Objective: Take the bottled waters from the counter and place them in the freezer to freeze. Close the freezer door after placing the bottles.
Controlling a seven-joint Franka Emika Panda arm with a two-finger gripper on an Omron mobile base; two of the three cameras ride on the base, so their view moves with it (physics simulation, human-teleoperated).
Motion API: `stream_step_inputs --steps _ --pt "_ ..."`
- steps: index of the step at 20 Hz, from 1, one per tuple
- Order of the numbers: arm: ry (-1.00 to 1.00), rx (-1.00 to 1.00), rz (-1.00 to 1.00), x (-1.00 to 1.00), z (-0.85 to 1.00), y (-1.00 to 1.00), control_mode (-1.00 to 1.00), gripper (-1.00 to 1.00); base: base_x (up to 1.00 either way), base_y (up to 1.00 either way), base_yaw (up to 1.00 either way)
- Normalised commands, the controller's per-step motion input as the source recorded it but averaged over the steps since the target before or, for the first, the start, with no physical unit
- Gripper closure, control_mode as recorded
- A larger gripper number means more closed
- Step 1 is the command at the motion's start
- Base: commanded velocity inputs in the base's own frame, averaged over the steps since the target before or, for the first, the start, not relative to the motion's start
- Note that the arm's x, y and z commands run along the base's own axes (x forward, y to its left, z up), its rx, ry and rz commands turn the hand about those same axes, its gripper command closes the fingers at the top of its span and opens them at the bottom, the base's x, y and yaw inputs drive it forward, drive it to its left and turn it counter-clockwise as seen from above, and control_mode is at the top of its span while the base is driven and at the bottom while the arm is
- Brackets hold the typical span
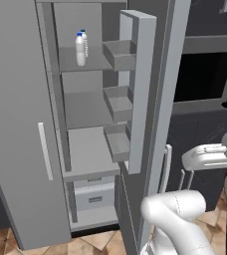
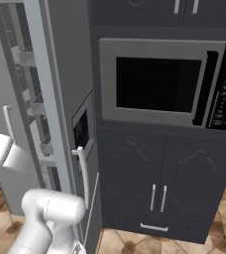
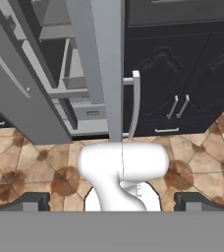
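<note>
Both bottled waters [image 1: 80,49] stand upright side by side on the upper shelf inside the freezer [image 1: 85,109]. The blue-capped white bottle is in front and the clear one [image 1: 85,42] is just behind it. The freezer door [image 1: 158,94] stands wide open, edge-on to me, its bins facing the shelves. Its black dispenser panel [image 2: 82,130] and pale handle [image 2: 83,174] face right. In the hand view my gripper [image 3: 114,202] is open, fingertips [image 3: 31,201] far apart and holding nothing. It points at the door's edge [image 3: 104,69] from some distance. The counter is out of view.
The plain grey door [image 1: 16,124] on the left is shut. A built-in microwave [image 2: 159,84] sits over dark cabinet doors [image 2: 157,173] right of the open door. A drawer [image 1: 93,196] fills the freezer's bottom. Brown tiled floor [image 3: 35,162] lies below.
</note>
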Motion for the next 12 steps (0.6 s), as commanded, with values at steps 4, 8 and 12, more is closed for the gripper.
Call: stream_step_inputs --steps 4,8,12 --pt "-0.02 0.00 0.08 0.49 0.00 -0.01 -1.00 -1.00 0.00 0.00 0.00" --pt "-0.04 0.02 0.16 0.58 0.00 -0.26 -1.00 -1.00 0.00 0.00 0.00" --pt "0.00 0.05 0.20 0.97 0.00 -0.59 -1.00 -1.00 0.00 0.00 0.00"
